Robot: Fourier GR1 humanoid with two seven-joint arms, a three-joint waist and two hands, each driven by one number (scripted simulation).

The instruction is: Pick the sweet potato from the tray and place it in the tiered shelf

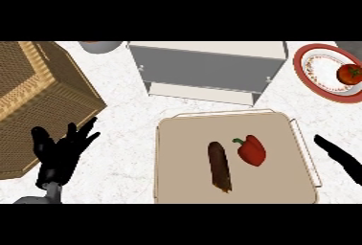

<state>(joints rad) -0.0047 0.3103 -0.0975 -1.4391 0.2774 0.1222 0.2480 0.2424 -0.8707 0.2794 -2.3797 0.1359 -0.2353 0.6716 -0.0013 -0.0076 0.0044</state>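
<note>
A long dark brown sweet potato (220, 166) lies lengthwise on the beige tray (184, 158), near its middle. Beyond the tray stands the grey tiered shelf (209, 67), its lower level facing the tray. My right hand (341, 158) shows at the right edge, just outside the tray's right rim, with straight fingers and nothing in it. My left hand (60, 152) rests at the lower left, fingers spread upward, well left of the tray.
A red bell pepper (252, 150) lies on the tray right of the sweet potato. A wicker basket (35, 95) fills the left side. At the top right a red-rimmed plate (318, 72) holds a tomato (349, 73). A grey bowl (100, 46) sits at the top.
</note>
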